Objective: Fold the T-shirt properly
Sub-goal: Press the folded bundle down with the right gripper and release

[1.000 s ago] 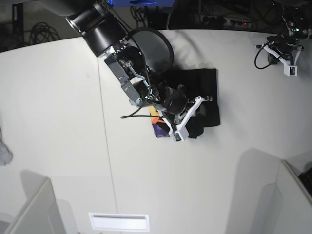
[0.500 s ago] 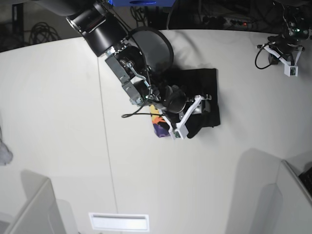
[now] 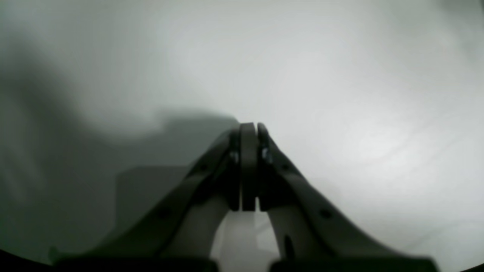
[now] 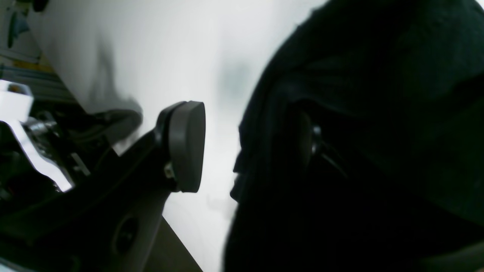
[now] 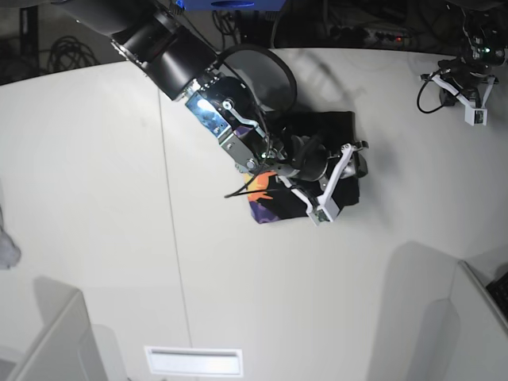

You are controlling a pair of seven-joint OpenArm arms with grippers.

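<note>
White table [image 5: 95, 198] spread beneath both arms, bare on nearly every side of the right gripper [image 5: 340, 181]. Seen from the base camera: right arm [image 5: 198, 75] slanted down from the upper left, wrist hanging over the T-shirt [image 5: 337, 127]. T-shirt bunched into a compact black bundle directly under and around that gripper, plain black cloth extending just behind it, a corner of the orange and purple print [image 5: 262, 198] showing just beside the wrist on the side away from the other arm. Right gripper parted wide, white wrist-camera bracket over the bundle's near edge. From the right wrist camera: one dark pad [image 4: 187, 145] standing clear of the fabric with bright table between, the black cloth [image 4: 359, 132] massed on the opposite side and covering the second pad; cannot tell whether that hidden pad touches the cloth, nothing pinched between the two. Well apart from the T-shirt, at the table's far corner: left gripper [image 5: 474, 107], small in the base view. From its own wrist camera, left gripper [image 3: 248, 130] pressed fully together, pads meeting, empty, only blurred grey table ahead.
</note>
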